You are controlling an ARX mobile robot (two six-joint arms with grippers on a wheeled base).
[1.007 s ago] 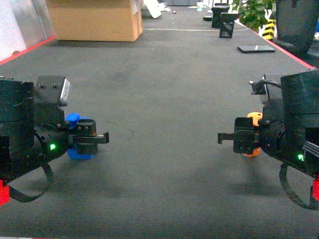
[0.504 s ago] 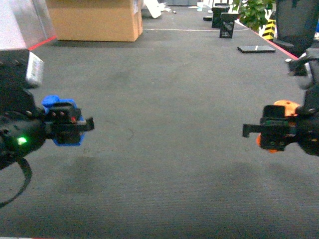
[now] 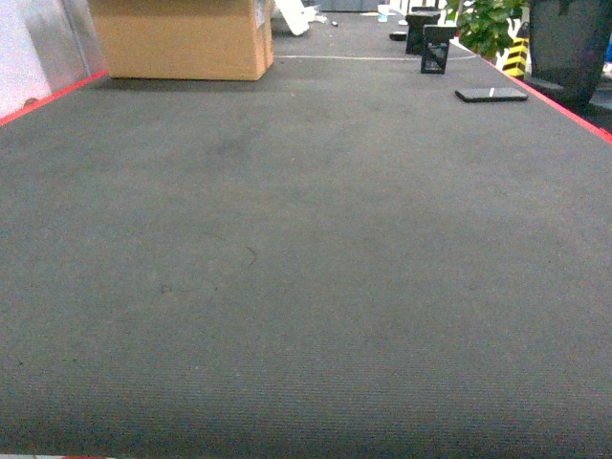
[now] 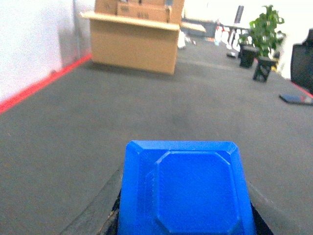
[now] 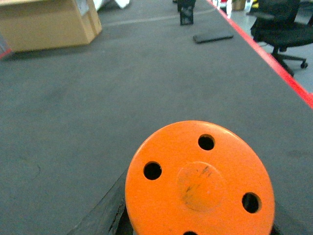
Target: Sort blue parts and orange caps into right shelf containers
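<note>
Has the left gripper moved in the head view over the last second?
Yes. It was lifted up, away from the surface, and has left the head view; the left wrist view shows a blue part.

The blue part (image 4: 185,193) at my left wrist is smooth moulded plastic with a satin sheen; its faceted top face shows a faint ribbed patch at the left edge. The orange cap (image 5: 199,180) at my right wrist is smooth plastic, semi-matt, with dark scuff marks on its centre disc. The floor covering (image 3: 306,268) is matt dark grey carpet with a fine ribbed weave. The box (image 3: 182,38) is plain matt brown cardboard. The border strip (image 5: 279,61) reads as smooth red.
</note>
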